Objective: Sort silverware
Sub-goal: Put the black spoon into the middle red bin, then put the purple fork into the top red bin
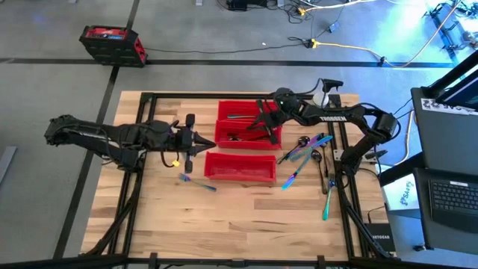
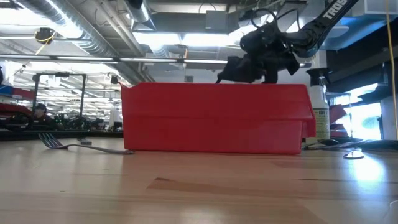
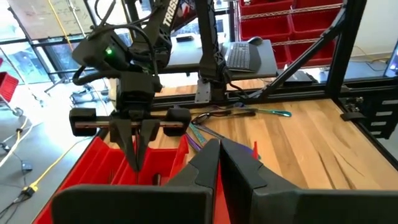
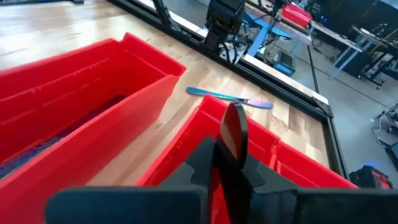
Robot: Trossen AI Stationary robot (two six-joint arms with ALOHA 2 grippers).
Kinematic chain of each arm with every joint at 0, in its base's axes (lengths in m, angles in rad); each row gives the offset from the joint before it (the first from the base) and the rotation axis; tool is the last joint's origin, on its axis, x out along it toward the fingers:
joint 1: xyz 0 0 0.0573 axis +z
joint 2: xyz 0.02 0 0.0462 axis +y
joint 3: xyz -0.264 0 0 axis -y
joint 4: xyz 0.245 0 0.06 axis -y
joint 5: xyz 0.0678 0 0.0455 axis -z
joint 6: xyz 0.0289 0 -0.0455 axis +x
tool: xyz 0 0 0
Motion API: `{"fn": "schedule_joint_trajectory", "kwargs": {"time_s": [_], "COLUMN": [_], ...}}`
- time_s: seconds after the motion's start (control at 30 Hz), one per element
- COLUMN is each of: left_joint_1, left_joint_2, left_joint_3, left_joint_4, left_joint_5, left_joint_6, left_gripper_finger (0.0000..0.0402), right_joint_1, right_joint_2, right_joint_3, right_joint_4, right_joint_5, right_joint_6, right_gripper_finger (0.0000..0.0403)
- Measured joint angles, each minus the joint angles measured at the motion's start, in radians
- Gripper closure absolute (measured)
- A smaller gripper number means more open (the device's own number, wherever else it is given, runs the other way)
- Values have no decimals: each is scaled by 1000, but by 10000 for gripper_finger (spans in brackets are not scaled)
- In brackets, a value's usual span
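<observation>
Bins [image 1: 240, 167] are sitting mid-frame; silverware [image 1: 302, 152] is lying scattered right of them — thin, stiff, slick metal, probably best pinched mid-handle. Right gripper [image 1: 263, 119] is hovering over the middle bin, fingers together, possibly clamping a dark piece; left gripper [image 1: 196, 140] is waiting left, fingers together.

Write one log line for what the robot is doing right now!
right gripper: shut, over middle red bin | left gripper: shut, beside bins | loose silverware: on table

The wooden table [image 1: 224, 217] carries 3 red bins [image 1: 240, 167] and scattered silverware [image 1: 308, 153].
</observation>
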Motion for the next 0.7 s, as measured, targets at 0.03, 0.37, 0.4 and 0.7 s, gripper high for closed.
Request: {"fn": "schedule_joint_trajectory", "kwargs": {"time_s": [0.03,0.37,0.4,0.7], "left_joint_1": [0,-1,-1,26], "left_joint_2": [0,0,0,0], "left_joint_3": [0,0,0,0], "left_joint_4": [1,76,85,121], "left_joint_5": [0,18,19,74], "left_joint_6": [2,20,21,-46], "left_gripper_finger": [402,402,402,402], "right_joint_1": [0,0,1,1], "right_joint_2": [0,0,0,-12], "right_joint_3": [0,1,1,1], "right_joint_4": [7,48,62,225], "right_joint_5": [0,7,8,-15], "right_joint_6": [10,113,135,281], "right_gripper_finger": [388,292,283,233]}}
